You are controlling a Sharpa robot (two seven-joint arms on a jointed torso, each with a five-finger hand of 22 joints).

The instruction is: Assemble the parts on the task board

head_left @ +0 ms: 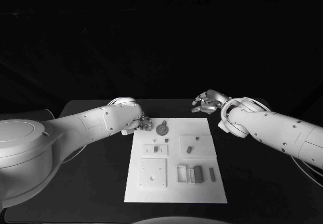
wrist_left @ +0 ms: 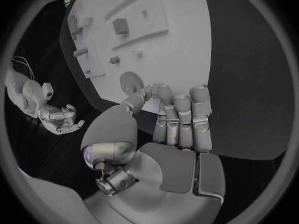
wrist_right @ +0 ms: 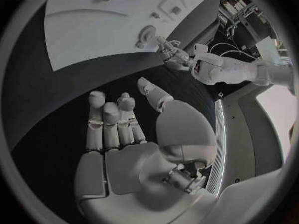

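Grey parts (head_left: 195, 173) lie on the task board (head_left: 202, 193); left hand (head_left: 142, 122) is down at the board, likely closed on a small part; right hand (head_left: 207, 101) hovers, fingers apart, holding nothing.

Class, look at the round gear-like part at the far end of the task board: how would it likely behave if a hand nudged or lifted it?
The gear-like part lies flat on the task board, so probably slides, not rolls. It looks rigid. Small and thin, likely light, awkward to pinch.
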